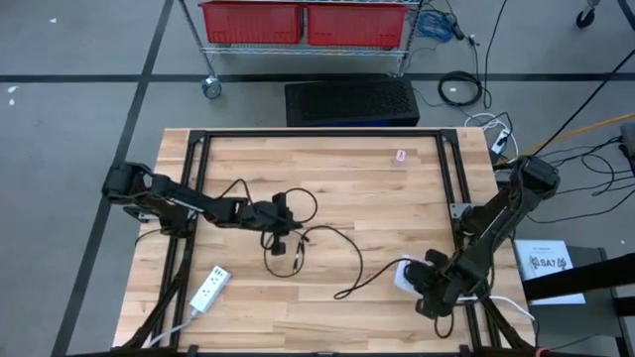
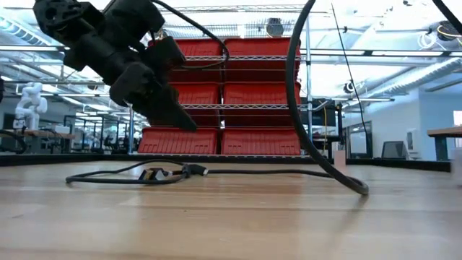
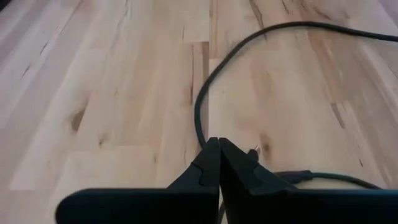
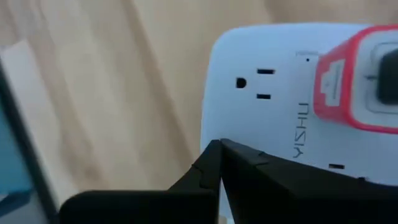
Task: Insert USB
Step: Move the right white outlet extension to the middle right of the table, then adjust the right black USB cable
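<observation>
USB cable (image 1: 316,234), black, sprawled in loops across the middle of the wooden table (image 1: 337,169); one loop arching high in the low view (image 2: 299,108), the rest flat on the boards. Plug end (image 2: 155,174) lying on the table near the middle, untouched by either arm. Another stretch of the same cable (image 3: 205,99) curving across the planks in the left wrist view, passing just beyond the fingertips.

Left gripper (image 1: 285,210) stretched in from the table's left edge, poised over the cable's tangle at mid-table, fingers (image 3: 211,163) pressed tip to tip, clenched on nothing visible. Seen raised above the table in the low view (image 2: 173,115), tilted downward, cable draped around the arm.

Right gripper (image 1: 429,266) down at the near right part of the table, directly above a white power block (image 1: 402,276) with a cable running off it toward the centre. Fingers (image 4: 217,155) likewise closed tight together, empty. Power block (image 4: 292,106) filling the right wrist view: white face, one full socket and part of another, red-framed panel at its end, lettering along the side.

White power strip (image 1: 208,290) lying apart at the near left corner, angled, with its own white lead trailing off the edge. Small pink item (image 1: 401,156) alone near the far edge.
</observation>
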Robot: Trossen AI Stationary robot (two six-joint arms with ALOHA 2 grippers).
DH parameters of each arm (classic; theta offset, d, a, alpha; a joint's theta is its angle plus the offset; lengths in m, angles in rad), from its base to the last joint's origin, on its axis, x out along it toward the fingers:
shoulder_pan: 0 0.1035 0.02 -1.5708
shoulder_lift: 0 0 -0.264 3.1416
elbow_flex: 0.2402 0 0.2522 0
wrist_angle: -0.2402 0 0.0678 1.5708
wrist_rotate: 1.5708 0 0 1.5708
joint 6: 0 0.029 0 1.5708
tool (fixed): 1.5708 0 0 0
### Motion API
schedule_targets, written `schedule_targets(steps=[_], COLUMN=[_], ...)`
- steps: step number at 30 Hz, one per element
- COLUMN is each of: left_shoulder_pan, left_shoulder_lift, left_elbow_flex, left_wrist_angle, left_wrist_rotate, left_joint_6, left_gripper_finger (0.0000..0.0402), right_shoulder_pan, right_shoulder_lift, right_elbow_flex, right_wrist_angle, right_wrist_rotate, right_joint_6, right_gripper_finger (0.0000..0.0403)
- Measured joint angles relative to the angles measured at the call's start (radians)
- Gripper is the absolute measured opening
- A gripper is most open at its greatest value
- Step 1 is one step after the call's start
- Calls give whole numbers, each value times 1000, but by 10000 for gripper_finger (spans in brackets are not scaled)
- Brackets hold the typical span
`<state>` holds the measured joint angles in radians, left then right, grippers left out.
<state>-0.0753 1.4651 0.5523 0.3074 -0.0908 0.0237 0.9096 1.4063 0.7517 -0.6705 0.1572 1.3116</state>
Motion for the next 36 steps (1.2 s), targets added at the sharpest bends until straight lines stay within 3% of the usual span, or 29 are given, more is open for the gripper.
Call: schedule_targets(steps=[6,14,18,23,26,31,36], left_shoulder_pan=[5,10,10,10,10,10,-12], left_shoulder_lift=[0,0,0,0,0,0,0], left_elbow_flex=[-1,-1,-1,-1,-1,0,0], left_wrist_angle=[-20,-37,-40,-34,-28,-34,-68], left_wrist_rotate=[-11,-62,-86,-121,-123,-98,8], left_joint_6=[0,-11,-16,-9,-10,-11,-12], left_gripper_finger=[4,4,4,4,4,4,4], right_shoulder_pan=[32,93,129,147,73,-160,-462], right_shoulder_lift=[-18,-42,-43,-44,-46,-40,-40], right_elbow_flex=[22,201,349,520,541,505,438], right_wrist_angle=[-58,-432,-439,-410,-434,-486,-326], right_wrist_rotate=[-216,-210,-61,259,368,498,469], right_joint_6=[96,196,182,-7,-122,-348,-664], right_gripper_finger=[0,0,0,0,0,0,0])
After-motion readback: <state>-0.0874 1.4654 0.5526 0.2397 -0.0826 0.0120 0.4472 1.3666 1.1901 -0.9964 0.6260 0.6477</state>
